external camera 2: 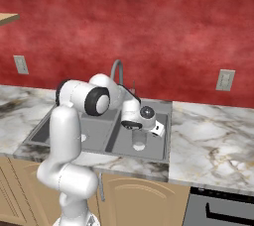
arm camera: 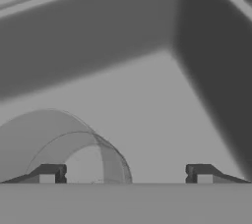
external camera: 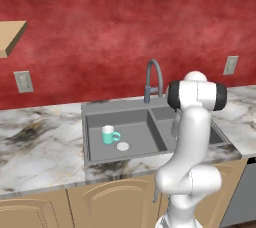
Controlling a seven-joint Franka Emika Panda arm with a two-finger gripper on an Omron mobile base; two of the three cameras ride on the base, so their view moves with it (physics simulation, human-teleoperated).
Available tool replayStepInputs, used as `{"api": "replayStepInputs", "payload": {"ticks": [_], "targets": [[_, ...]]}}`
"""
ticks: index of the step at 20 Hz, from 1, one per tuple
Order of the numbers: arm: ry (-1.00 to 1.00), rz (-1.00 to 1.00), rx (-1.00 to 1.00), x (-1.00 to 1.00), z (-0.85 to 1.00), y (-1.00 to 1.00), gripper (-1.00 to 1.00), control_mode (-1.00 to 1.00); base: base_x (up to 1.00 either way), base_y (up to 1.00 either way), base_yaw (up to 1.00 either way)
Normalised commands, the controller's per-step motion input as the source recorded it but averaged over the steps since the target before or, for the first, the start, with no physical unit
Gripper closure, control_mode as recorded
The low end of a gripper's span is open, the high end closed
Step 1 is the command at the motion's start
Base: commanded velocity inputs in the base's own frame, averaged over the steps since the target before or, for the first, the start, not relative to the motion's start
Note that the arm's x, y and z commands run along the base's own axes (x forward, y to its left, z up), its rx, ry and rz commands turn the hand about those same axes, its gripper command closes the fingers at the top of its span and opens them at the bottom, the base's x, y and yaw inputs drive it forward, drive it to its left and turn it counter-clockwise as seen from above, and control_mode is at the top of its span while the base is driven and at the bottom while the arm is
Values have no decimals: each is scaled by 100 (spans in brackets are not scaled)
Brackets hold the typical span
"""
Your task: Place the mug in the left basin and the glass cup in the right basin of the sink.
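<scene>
Two cups are what the job is about, and both appear to sit in the sink [external camera: 95, 109] already. From the left base camera, the teal mug [external camera: 109, 135] stands upright on the floor of the wider left basin [external camera: 135, 122], beside its white drain, while the white arm hides most of the narrower right basin [external camera: 218, 136].

From the right base camera, the gripper [external camera 2: 139, 132] hangs low over the right basin, and the glass cup [external camera 2: 139, 140] stands just beneath it on the basin floor.

From the hand camera, the two dark fingertips [arm camera: 48, 174] stand wide apart, gripping nothing; the clear cup lies near the left tip. Judging by this, both placements look done, and only lifting the arm clear remains.
</scene>
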Motion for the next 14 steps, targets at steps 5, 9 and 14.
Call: {"api": "replayStepInputs", "payload": {"ticks": [5, 9, 14], "targets": [[-6, 0, 0, -11, 31, 0, -100, -100, 0, 0, 0], [-6, 0, 0, -3, 42, 0, -100, -100, 0, 0, 0], [-5, 0, -1, 0, 44, 0, -100, -100, 0, 0, 0]]}}
